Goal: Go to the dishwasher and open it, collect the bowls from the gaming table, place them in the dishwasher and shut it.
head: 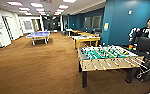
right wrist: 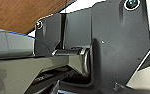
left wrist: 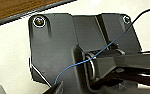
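Brown carpet [head: 36,67] stretches ahead of me under rows of ceiling lights [head: 36,5]. A blue ping-pong table [head: 38,35] stands far left; teal walls [head: 121,22] rise on my right.

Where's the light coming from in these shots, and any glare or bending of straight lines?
Head view: ceiling panels light the room evenly, the carpet shows no glare, and the wide lens tilts the football table. Wrist views: soft sheen on dark robot parts.
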Controlling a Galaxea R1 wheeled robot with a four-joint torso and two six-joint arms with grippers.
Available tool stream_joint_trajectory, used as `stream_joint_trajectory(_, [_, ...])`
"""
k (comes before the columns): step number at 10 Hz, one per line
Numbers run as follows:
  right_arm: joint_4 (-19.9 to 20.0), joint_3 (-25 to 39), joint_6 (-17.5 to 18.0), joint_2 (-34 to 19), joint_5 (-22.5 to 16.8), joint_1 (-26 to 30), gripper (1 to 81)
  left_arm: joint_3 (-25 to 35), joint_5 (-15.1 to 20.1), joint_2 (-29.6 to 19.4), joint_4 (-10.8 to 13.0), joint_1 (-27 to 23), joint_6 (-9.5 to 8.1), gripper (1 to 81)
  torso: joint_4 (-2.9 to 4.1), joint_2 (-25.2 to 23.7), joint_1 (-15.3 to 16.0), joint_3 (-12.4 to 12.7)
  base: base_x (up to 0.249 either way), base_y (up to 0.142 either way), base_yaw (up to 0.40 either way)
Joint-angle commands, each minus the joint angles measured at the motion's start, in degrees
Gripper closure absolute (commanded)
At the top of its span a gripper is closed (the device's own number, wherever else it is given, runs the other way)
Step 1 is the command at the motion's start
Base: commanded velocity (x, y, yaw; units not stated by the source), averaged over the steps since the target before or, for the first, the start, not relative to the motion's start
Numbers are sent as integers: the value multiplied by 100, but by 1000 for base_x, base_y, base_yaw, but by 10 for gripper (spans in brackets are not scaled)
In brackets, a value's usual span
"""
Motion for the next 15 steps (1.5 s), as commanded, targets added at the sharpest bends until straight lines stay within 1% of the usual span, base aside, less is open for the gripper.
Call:
stream_joint_trajectory(1, [-58, 12, -27, -46, -350, 252, 10, 26, 267, -18, 13, -217, 46, 10, 0, 0, 0, 0, 0, 0, 374])
stream_joint_trajectory(6, [-58, -85, -27, 7, -350, 252, 10, 26, 267, -18, 4, -200, 46, 10, 0, -2, -2, 2, 0, 0, 360])
stream_joint_trajectory(8, [-58, -102, -27, 24, -350, 252, 10, 26, 258, -27, -5, -200, 37, 10, 0, -2, -2, 2, 0, 0, 247])
stream_joint_trajectory(14, [-58, -146, -27, 24, -350, 244, 10, 26, 267, -18, -5, -217, 19, 10, 0, -2, -2, 2, 0, 0, 23])
stream_joint_trajectory(15, [-58, -146, -27, 24, -350, 244, 10, 26, 276, -18, -14, -217, -6, 10, 0, -2, -2, 2, 0, 0, 0])
